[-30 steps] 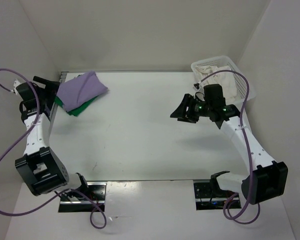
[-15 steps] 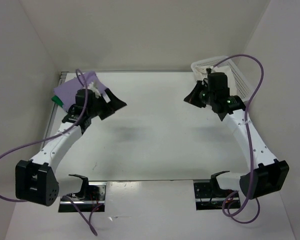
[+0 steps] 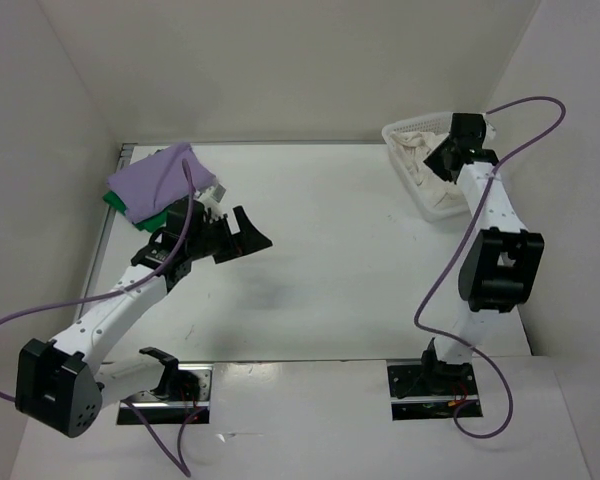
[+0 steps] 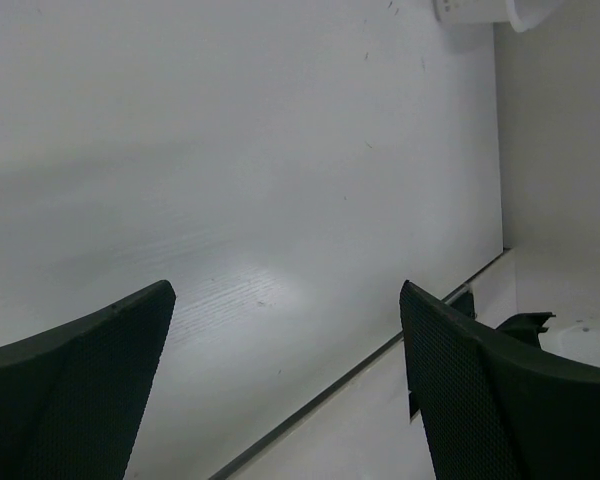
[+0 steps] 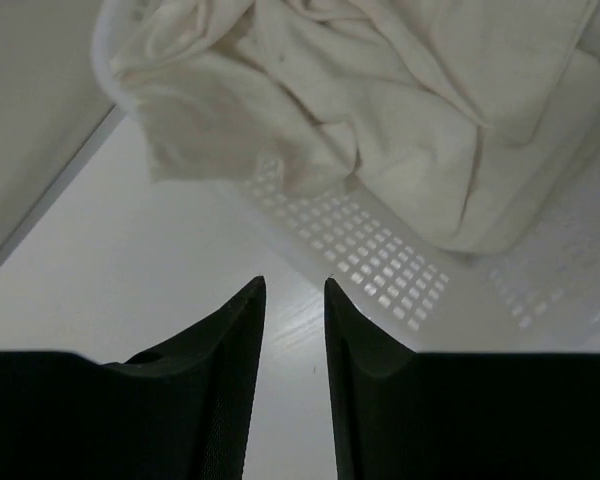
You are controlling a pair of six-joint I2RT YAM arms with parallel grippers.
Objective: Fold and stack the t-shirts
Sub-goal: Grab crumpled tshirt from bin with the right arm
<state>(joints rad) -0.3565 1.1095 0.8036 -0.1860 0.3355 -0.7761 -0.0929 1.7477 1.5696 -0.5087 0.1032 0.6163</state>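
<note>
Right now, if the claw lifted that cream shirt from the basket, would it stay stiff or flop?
Probably flops: the cream shirt lies crumpled in soft folds. It drapes over the basket rim, so it may snag or drag.

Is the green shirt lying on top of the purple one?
No, the purple shirt lies on top, with the green shirt peeking out beneath it.
</note>
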